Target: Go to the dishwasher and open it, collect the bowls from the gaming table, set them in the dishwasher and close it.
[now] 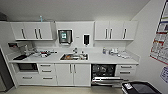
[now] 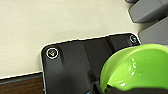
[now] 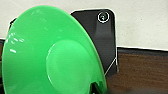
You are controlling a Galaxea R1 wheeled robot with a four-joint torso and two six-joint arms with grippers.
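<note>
While each wrist camera looks down past its own dark plate at pale flooring, a bowl sits large and close in front of each lens. At the left gripper [image 2: 100, 87], the pale yellow-green bowl [image 2: 136, 67] is tipped on edge, its rim disappearing into the dark gripper parts at its base; it appears clamped there, though the fingers themselves are hard to make out. At the right gripper [image 3: 96, 88], the bright green bowl [image 3: 50, 55] also stands on edge, hollow toward the camera, its lower rim meeting the gripper in the same way, so it too seems to be gripped.

Both arms seem to be carried low and close to the body, wrists angled toward the floor [image 2: 50, 22].

Farther out, the head camera faces a white kitchen wall. The dishwasher [image 1: 103, 72] lies straight ahead and a little to the right, under the white counter [image 1: 105, 58], right of the sink [image 1: 73, 57]. Its steel door [image 1: 106, 80] is folded down toward the robot, exposing dark racks. Being on the right, it is judged nearer the right arm.
</note>
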